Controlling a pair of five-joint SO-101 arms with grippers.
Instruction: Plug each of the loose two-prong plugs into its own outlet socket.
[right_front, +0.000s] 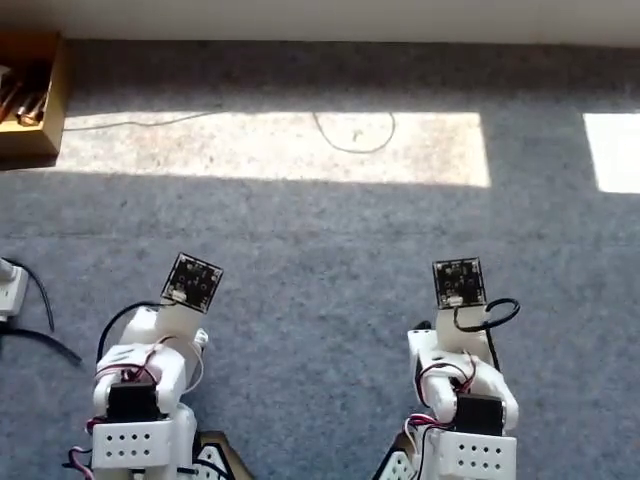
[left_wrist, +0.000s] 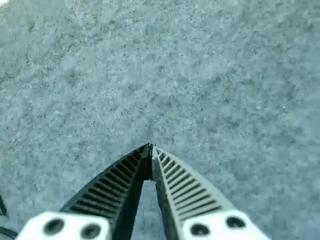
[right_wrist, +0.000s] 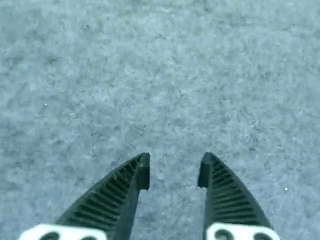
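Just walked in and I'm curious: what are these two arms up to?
Nothing is being handled. The left hand is shut and empty, the right hand open and empty, each above bare grey carpet. What looks like a white power strip lies at the edge of the high view, apart from both arms.

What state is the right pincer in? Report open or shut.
Open: the right pincer shows a clear gap between its tips, with carpet behind.

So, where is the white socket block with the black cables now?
The white socket block lies on the grey carpet at the high view's left edge, partly cut off; its black cables trail toward the nearest arm.
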